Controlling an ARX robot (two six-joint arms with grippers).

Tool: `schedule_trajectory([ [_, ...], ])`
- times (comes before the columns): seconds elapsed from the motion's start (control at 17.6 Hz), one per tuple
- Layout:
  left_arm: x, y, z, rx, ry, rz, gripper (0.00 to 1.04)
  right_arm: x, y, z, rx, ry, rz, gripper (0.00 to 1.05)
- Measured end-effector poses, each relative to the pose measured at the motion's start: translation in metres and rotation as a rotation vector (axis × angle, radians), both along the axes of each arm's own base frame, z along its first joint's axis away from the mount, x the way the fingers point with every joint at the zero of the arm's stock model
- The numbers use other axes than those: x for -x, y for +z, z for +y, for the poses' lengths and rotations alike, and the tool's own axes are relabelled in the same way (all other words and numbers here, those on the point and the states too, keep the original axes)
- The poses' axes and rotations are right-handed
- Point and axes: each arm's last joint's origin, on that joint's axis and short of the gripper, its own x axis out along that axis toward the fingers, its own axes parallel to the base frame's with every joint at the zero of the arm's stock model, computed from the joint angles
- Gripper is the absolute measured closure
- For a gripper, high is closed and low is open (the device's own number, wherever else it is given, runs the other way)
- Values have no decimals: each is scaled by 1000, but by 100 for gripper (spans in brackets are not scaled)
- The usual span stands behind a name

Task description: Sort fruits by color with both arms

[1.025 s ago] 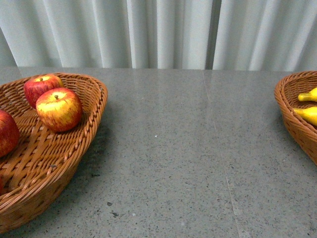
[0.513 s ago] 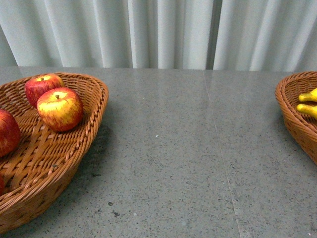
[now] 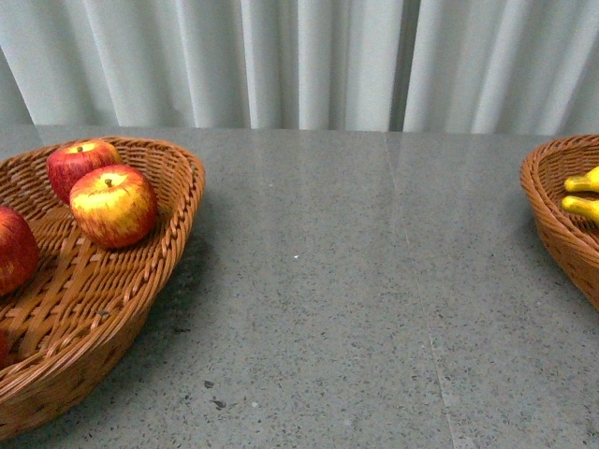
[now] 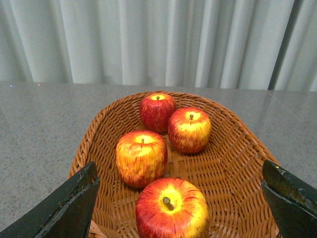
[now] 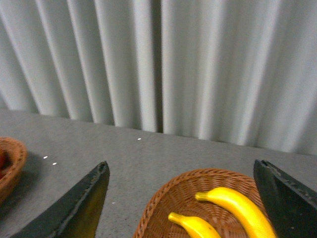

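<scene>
Red apples with yellow streaks lie in the left wicker basket [image 3: 178,201]; in the front view I see one at the back [image 3: 80,164], one beside it [image 3: 112,206] and one cut off at the left edge [image 3: 11,251]. The left wrist view shows several apples in that basket [image 4: 233,163], the nearest [image 4: 171,208] between my open left gripper's [image 4: 181,201] fingers. Two yellow bananas [image 3: 585,195] lie in the right basket [image 3: 547,210]. In the right wrist view the bananas [image 5: 240,208] lie below my open, empty right gripper [image 5: 181,198]. Neither gripper shows in the front view.
A grey speckled tabletop [image 3: 328,281] stretches between the two baskets. Pale pleated curtains [image 3: 299,61] hang behind the table's far edge. The left basket's rim also shows at the edge of the right wrist view [image 5: 10,163].
The front view has shifted slightly: the bananas sit a little further toward the right edge than a second ago. Apples and baskets lie as before.
</scene>
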Motion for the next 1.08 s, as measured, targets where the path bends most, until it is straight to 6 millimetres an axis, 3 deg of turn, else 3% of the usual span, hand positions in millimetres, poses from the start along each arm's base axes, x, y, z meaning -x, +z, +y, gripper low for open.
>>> schedule_trajectory([
  [0.06,0,0,0,0,0,0,7,19,-11,9,4,-100,-14,29],
  [0.17,0,0,0,0,0,0,7,55,-58,26,3,-238,-9,58],
  [0.23,0,0,0,0,-1,0,7,62,-76,29,3,-225,-6,73],
  [0.4,0,0,0,0,0,0,7,69,-95,28,5,-248,-12,103],
  [0.63,0,0,0,0,0,0,7,77,-116,28,2,-248,-7,103],
  [1.08,0,0,0,0,0,0,7,87,-135,28,2,-248,-10,103],
])
